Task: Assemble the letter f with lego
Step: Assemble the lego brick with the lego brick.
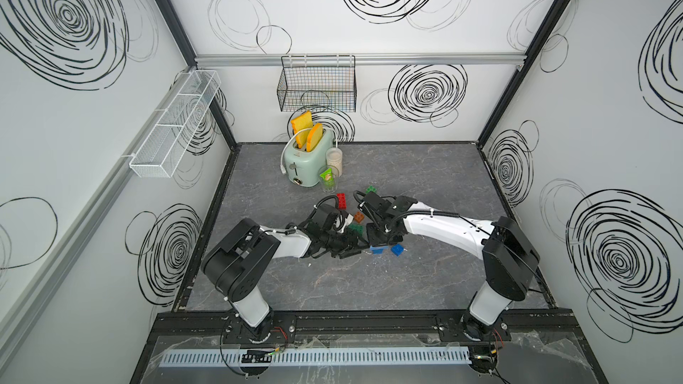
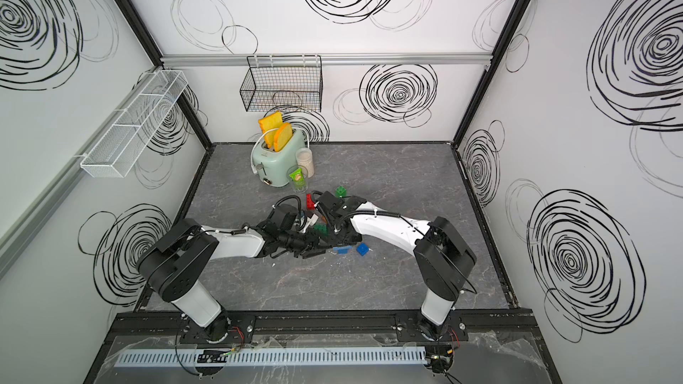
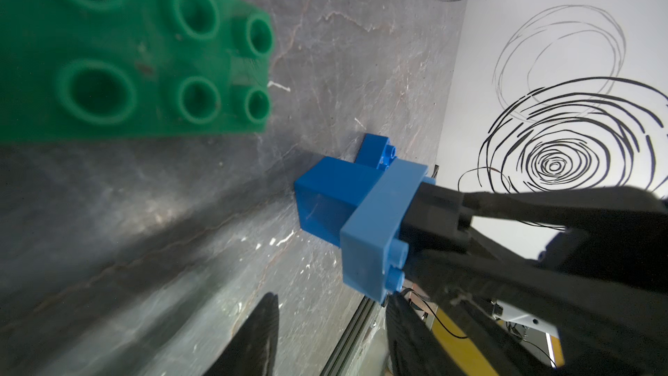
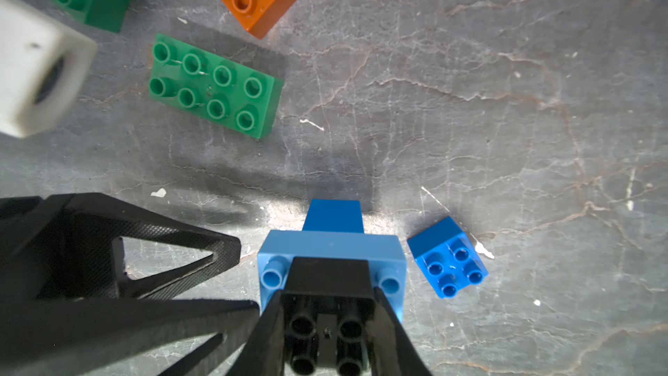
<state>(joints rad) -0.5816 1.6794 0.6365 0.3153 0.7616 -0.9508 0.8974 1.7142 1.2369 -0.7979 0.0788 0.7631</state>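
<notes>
I saw the stacked bricks point(image 1: 377, 250) on the table point(image 1: 436, 179), a square brick point(image 1: 397, 249) just right of them, an oblong brick point(image 1: 355, 230) behind-left, the toaster point(image 1: 306, 164) far behind.

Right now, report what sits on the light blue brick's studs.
A black brick, gripped by the right tool, covers the light blue brick mid-length; only its end studs show, the middle ones hidden.

Bright, even light; close green brick point(image 3: 108, 48) blurred.

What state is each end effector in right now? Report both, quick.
Left end effector: open, holding nothing.
Right end effector: closed on the brick stack of black, light blue and dark blue bricks.
</notes>
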